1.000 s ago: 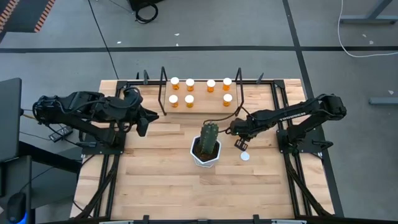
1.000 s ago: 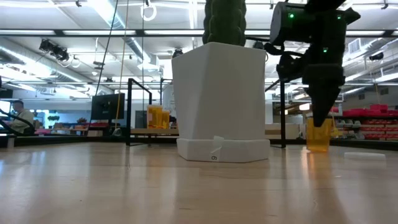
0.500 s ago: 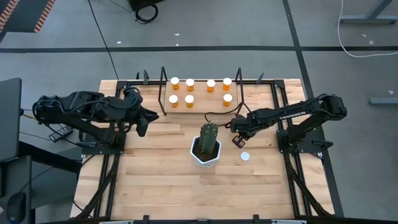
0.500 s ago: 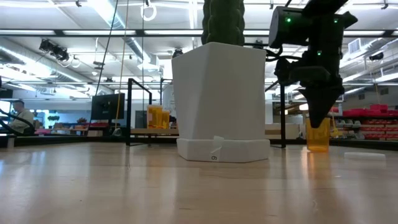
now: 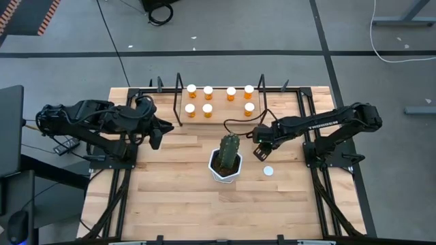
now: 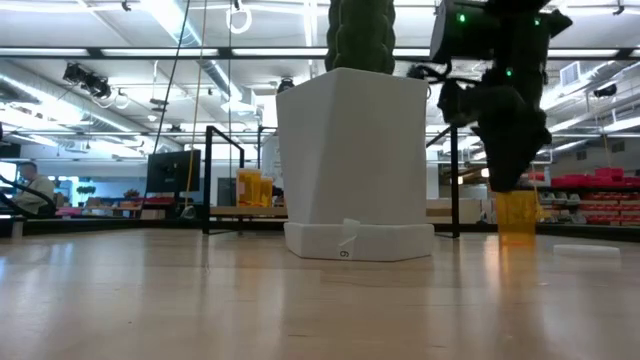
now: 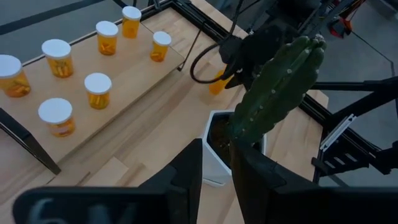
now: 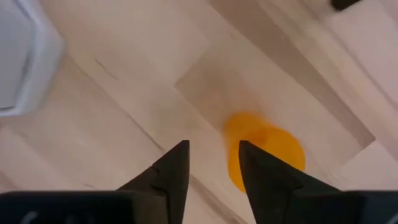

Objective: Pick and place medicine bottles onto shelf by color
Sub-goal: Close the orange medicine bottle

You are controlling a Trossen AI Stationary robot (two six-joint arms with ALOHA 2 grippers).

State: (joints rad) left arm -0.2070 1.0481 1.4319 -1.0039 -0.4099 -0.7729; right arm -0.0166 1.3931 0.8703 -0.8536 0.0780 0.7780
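The right gripper (image 5: 259,151) is hanging over the worktop (image 5: 177,197), fingers narrowly parted, holding nothing. An uncapped orange bottle (image 8: 264,155) is standing just beyond its fingertips; seven capped bottles (image 5: 207,107) are sitting on the shelf (image 5: 219,100) farther ahead. The left gripper (image 5: 155,136) is waiting near the shelf's end, fingers narrowly parted.

A green cactus (image 5: 229,149) stands upright in a white pot (image 6: 352,160) near the middle of the light-wood worktop (image 5: 177,197). Black cables (image 5: 161,11) trail over the grey floor (image 5: 272,34). A person (image 6: 37,186) sits far behind.
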